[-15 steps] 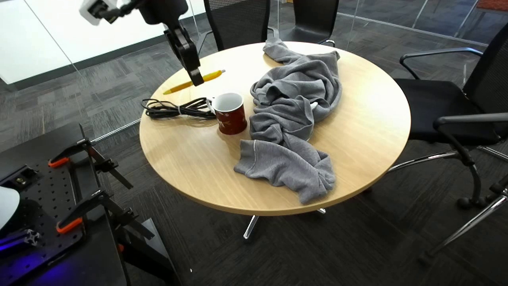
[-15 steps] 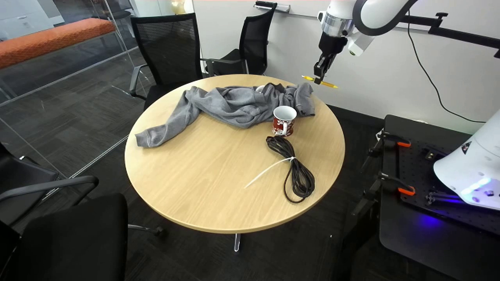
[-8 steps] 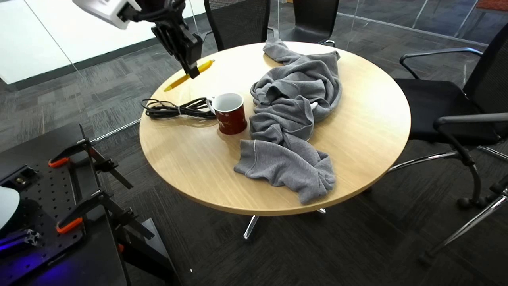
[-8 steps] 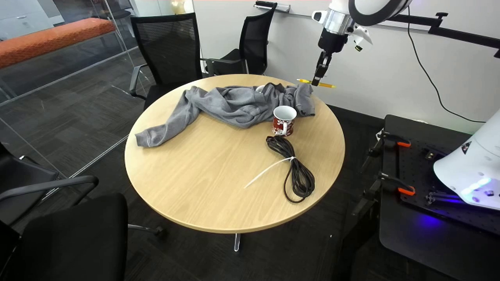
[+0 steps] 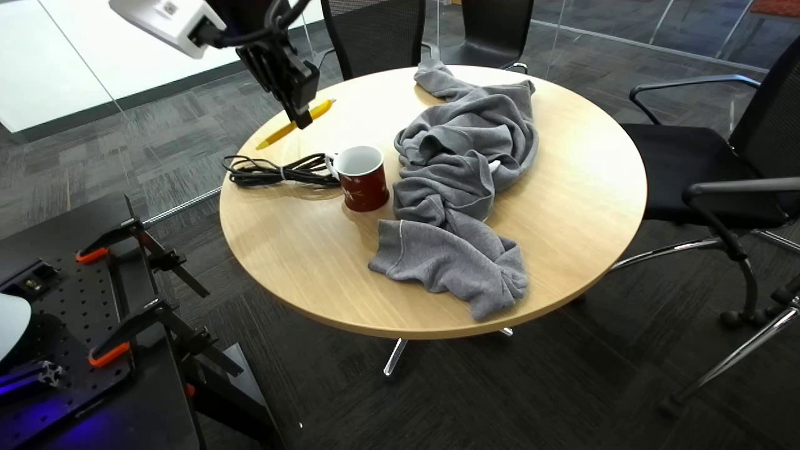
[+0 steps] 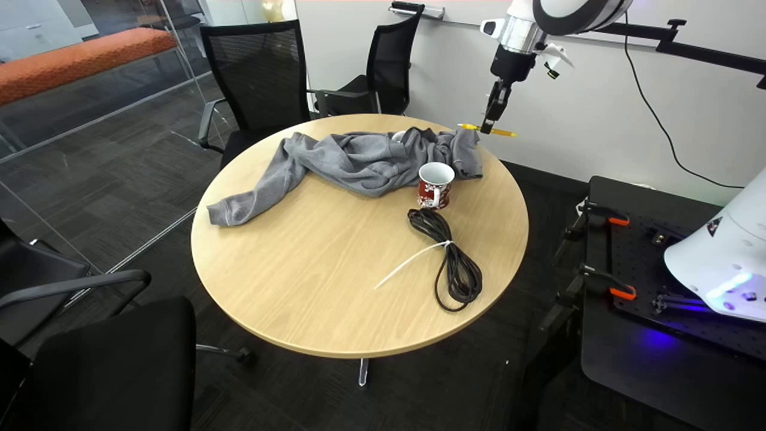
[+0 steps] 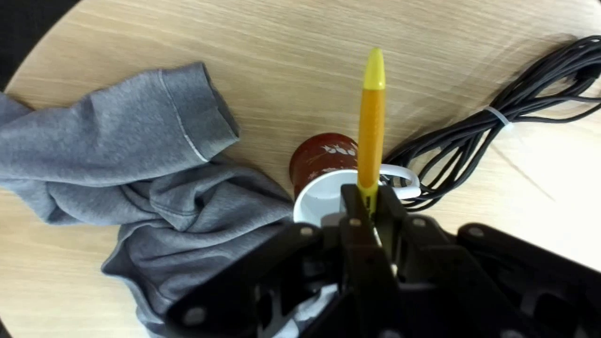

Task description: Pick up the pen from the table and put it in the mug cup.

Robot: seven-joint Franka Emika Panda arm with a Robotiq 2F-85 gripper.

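Wrist view; slim pen (image 7: 371, 124), orange-bodied, yellow-tipped

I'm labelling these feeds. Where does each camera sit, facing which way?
In an exterior view: raised beside the table, facing down; gripper upper left, base left.
In an exterior view: also raised, facing down from another side; arm and gripper upper right, base right.
Wrist view: on the arm, facing down past fingers to pen and mug.
Both exterior views share table, mug, cable.

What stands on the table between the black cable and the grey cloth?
The red mug stands between the cable and the cloth in both exterior views and the wrist view.
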